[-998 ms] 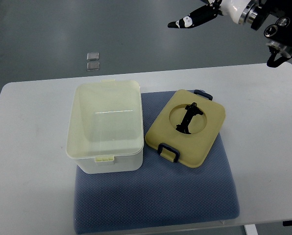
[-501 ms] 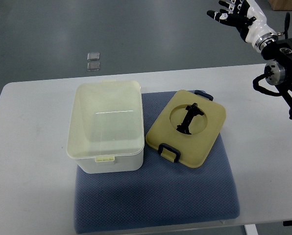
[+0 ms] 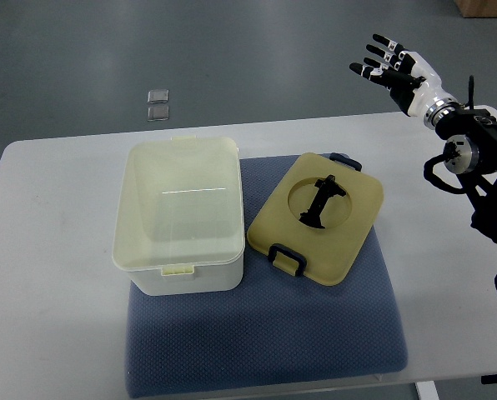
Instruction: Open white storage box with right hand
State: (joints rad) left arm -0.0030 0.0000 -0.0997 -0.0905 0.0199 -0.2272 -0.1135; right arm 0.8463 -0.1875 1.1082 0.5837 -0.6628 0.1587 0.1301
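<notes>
One right hand (image 3: 396,71), fingers spread and empty, hovers past the bench's (image 3: 57,317) far right corner; the white storage box (image 3: 180,215) sits open on the left, lid (image 3: 319,217) beside it, so reaching back risks knocking the lid

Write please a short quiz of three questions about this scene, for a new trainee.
1. True or false: the lid is on the white storage box.
2. The right hand is: A) gripping the lid, B) open, up at the far right, C) inside the box.
3. What do box and lid rest on?

Key: 1 false, it lies beside the box. 2 B. 3 the blue mat.
</notes>
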